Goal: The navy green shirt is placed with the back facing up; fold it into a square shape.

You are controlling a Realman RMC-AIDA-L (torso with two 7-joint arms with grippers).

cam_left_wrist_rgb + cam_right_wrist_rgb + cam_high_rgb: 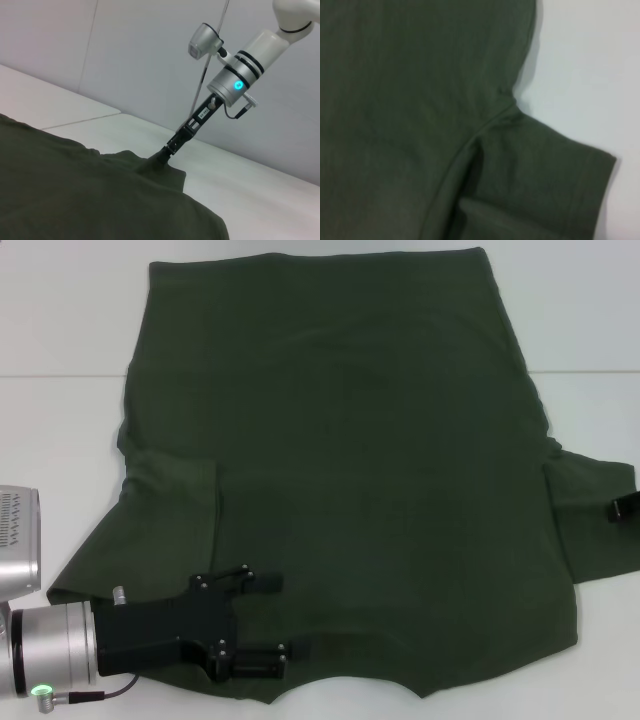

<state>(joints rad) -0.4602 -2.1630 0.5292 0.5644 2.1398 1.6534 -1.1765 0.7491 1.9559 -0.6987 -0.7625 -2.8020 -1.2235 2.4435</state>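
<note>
At the lower left of the head view you see the left gripper [268,625] lying over the shirt's [350,470] near-left corner beside the neckline, fingers spread apart, one above the other in the frame. The shirt lies flat on the white table [60,320], filling the centre of the frame; its left sleeve is folded inward. At the right edge, the right gripper [625,507] sits on the right sleeve. In the left wrist view it [169,148] pinches that sleeve's cloth.

The dark olive-green shirt [350,460] lies spread flat, neckline nearest, left sleeve folded inward over its body.
</note>
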